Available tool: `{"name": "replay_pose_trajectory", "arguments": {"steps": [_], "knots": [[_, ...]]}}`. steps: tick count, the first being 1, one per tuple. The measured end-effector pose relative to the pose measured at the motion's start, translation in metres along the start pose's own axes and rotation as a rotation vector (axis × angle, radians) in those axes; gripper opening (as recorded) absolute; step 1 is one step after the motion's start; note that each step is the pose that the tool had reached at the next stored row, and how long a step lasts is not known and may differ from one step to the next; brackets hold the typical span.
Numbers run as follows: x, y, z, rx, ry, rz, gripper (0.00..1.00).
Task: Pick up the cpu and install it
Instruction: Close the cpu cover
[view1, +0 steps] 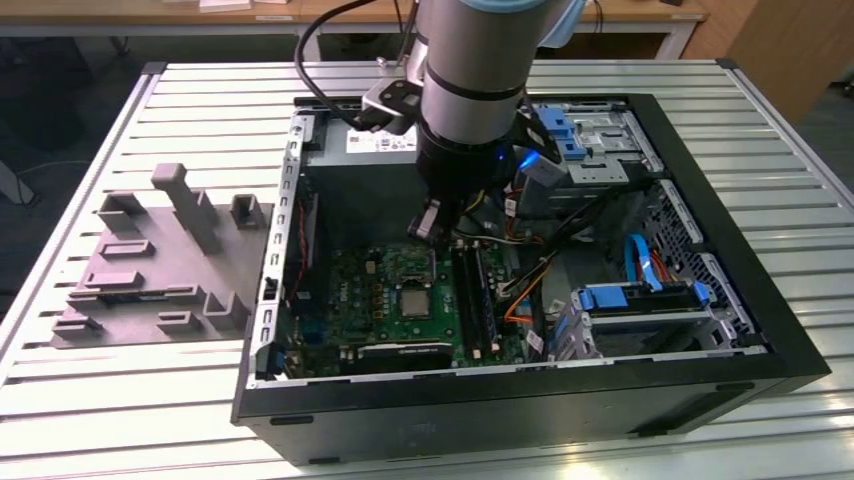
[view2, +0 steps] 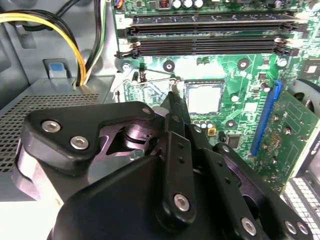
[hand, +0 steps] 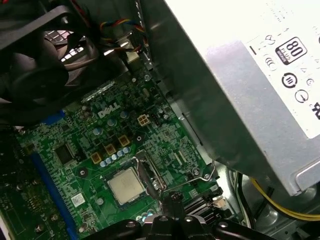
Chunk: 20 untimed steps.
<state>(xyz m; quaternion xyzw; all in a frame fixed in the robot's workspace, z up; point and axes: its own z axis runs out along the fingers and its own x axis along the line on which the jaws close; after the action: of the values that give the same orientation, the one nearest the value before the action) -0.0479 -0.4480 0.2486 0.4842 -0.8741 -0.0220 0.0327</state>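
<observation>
Hovering low over the motherboard (view1: 387, 300), the gripper (view2: 173, 97) has its fingers together w/ nothing between them, tip just beside the thin wire lever (view2: 157, 80) of the socket.

In the exterior view the cpu (view1: 404, 298) sits at approx 6 o'clock from the gripper, inside the PC case (view1: 747, 250) on the slatted desk (view1: 200, 90). It is already lying in the socket, apart from the gripper. So pick & place looks done, and the step in hand is prob the securing end of the install.

Any further move calls for a light touch at the lever, no side load on the chip.

Cpu is flat, metal top up. It is square, so no real long axis. Edges run parallel w/ the memory slots (view1: 470, 290) at its 3 o'clock.
</observation>
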Motion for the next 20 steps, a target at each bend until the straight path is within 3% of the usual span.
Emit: {"name": "replay_pose_trajectory", "arguments": {"steps": [2, 4, 17, 20], "knots": [[0.0002, 0.0, 0.0002, 0.0053, 0.0083, -0.002, 0.11], [0.0004, 0.0001, 0.0001, 0.0073, 0.012, -0.005, 0.11], [0.0007, -0.0001, 0.0002, 0.0075, 0.0121, -0.005, 0.11], [0.0009, -0.0003, 0.0002, 0.0113, 0.0183, -0.008, 0.11]]}}
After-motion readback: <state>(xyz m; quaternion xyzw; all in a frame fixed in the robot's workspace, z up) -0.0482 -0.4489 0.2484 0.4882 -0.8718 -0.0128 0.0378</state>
